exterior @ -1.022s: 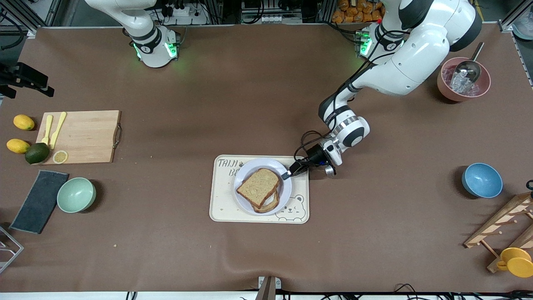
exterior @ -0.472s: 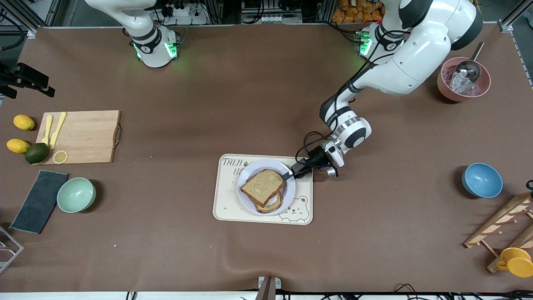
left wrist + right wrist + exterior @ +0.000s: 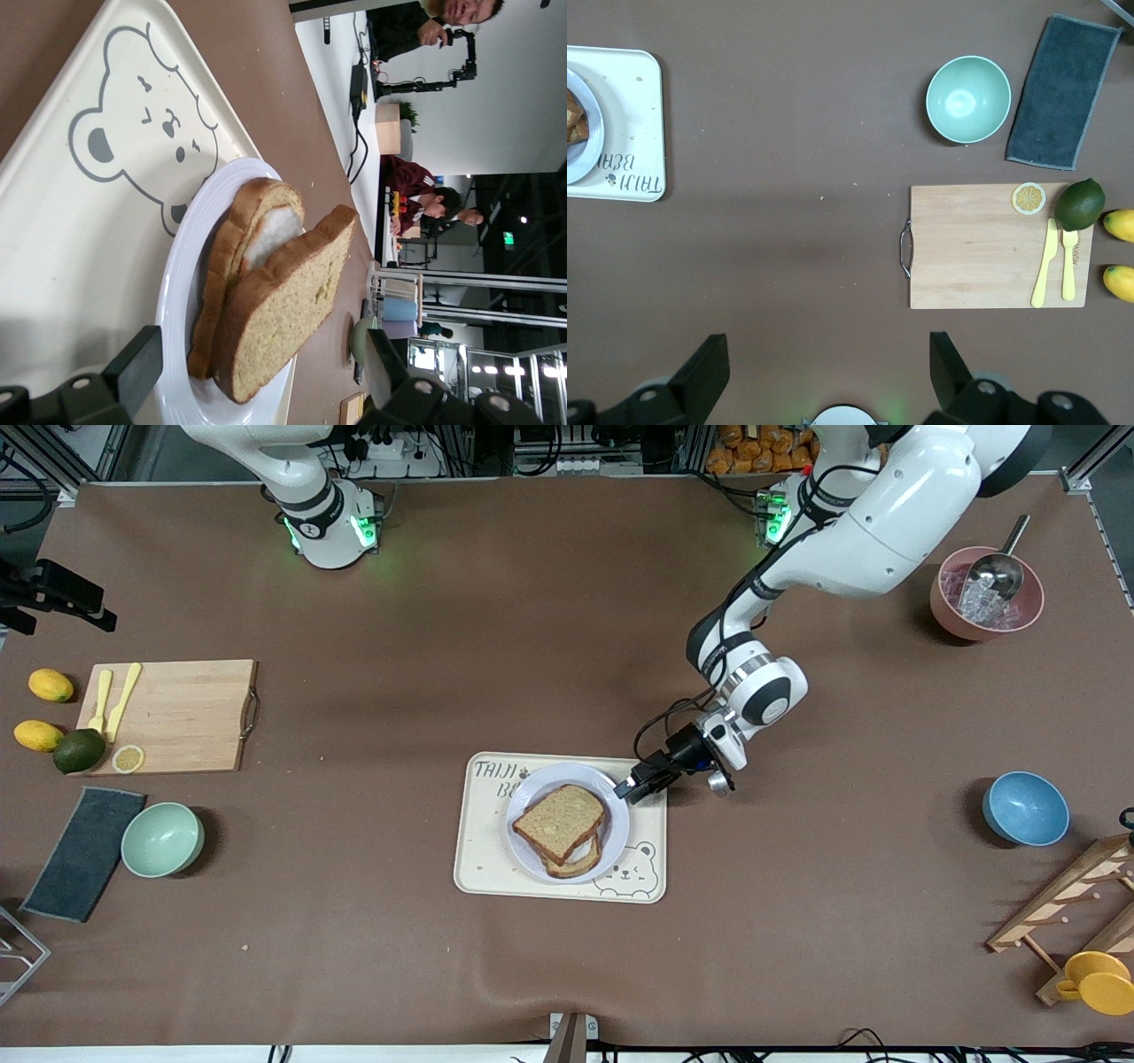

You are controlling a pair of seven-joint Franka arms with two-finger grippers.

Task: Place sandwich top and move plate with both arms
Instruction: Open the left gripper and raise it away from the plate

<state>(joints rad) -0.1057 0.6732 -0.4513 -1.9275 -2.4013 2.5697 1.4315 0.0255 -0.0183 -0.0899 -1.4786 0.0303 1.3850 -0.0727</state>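
Front view: left gripper (image 3: 640,784) now spread, backed off plate (image 3: 530,790) rim; top (image 3: 560,822) on sandwich on tray (image 3: 478,872); right gripper (image 3: 824,376) spread, waiting by base; plate moved slightly right.

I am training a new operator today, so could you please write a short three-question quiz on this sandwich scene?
1. True or false: the sandwich top already lies on the other bread slice on the plate.
2. What does the plate stand on? A) the cutting board B) the tray C) the bare table
3. How do the left gripper and the right gripper stand, and where?

Key
1. True.
2. B, the cream tray with the bear drawing.
3. Both are open and hold nothing. The left gripper is at the plate's rim, over the tray's edge toward the left arm's end of the table. The right gripper waits high above the table near its own base.
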